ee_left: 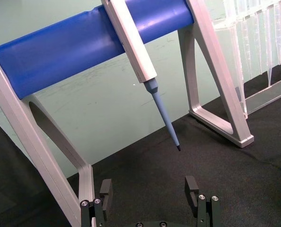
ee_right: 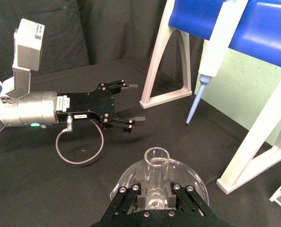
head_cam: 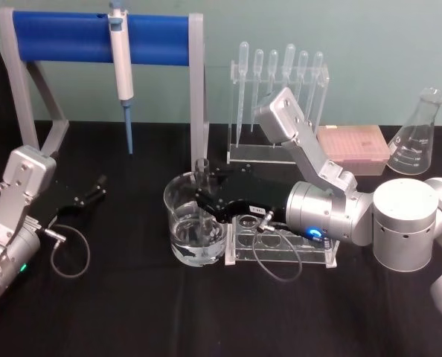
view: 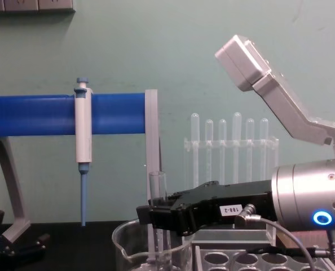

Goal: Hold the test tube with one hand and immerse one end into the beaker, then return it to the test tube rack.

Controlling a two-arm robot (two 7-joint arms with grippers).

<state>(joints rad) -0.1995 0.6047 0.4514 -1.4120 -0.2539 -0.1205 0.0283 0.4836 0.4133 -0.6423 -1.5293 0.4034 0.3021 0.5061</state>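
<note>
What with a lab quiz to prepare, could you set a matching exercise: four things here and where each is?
1 clear glass test tube
2 white-and-blue pipette
3 clear conical glass flask
4 left gripper

A hanging on blue bar
B black table's far right
C upright in clear glass beaker, right gripper's jaws shut on it
D table's left, jaws open

Pairs: 1-C, 2-A, 3-B, 4-D

A small white label [view: 230,210] on the black body of the right tool [view: 155,217], in the lower middle of the chest view, reads "188-2". White stickers [ee_right: 79,116] on the left tool [ee_right: 135,102], middle left of the right wrist view, are too small to read.
</note>
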